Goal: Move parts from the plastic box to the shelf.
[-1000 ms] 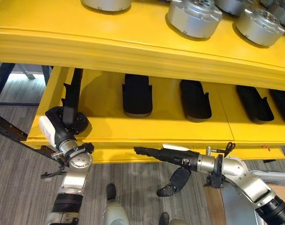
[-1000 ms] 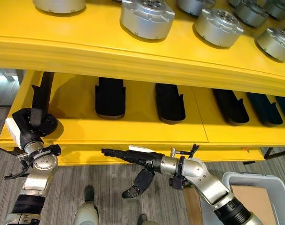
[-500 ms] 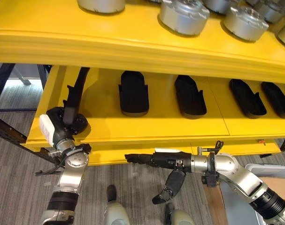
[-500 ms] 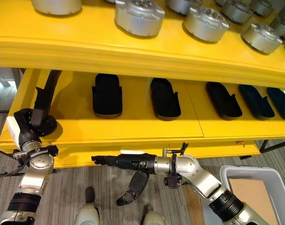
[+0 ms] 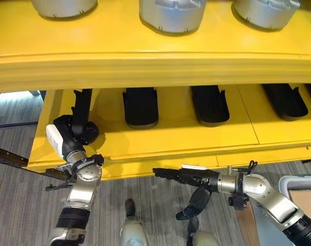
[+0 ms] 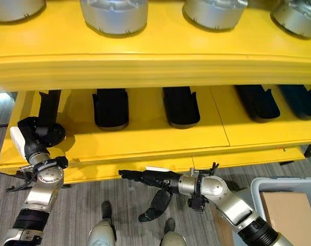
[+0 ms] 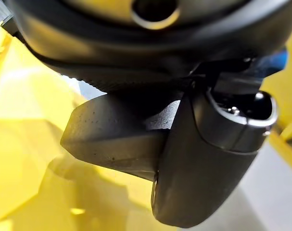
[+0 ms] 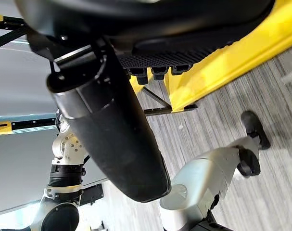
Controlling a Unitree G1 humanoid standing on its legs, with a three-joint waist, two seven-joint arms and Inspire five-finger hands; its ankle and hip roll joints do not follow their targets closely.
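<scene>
My left hand (image 5: 75, 135) is above the left end of the yellow lower shelf (image 5: 175, 137), shut on a long black part (image 5: 82, 105) that stands nearly upright. The part's top is hidden behind the upper shelf's front edge. In the left wrist view the thumb (image 7: 206, 163) presses against the dark part (image 7: 112, 139). My right hand (image 5: 188, 176) is open and holds nothing; it is stretched out flat just below the shelf's front edge, fingers pointing left. The grey plastic box (image 6: 258, 185) sits at the lower right with brown cardboard inside.
At least four more black parts (image 5: 140, 106) (image 5: 210, 104) (image 5: 284, 100) lie side by side on the lower shelf. Silver round motors (image 5: 171, 13) stand on the upper yellow shelf, whose thick front edge overhangs the lower level. Grey striped floor lies below.
The camera has shifted, so the shelf sits differently in the picture. My left hand stays shut on the black part and my right hand stays stretched out under the shelf edge.
</scene>
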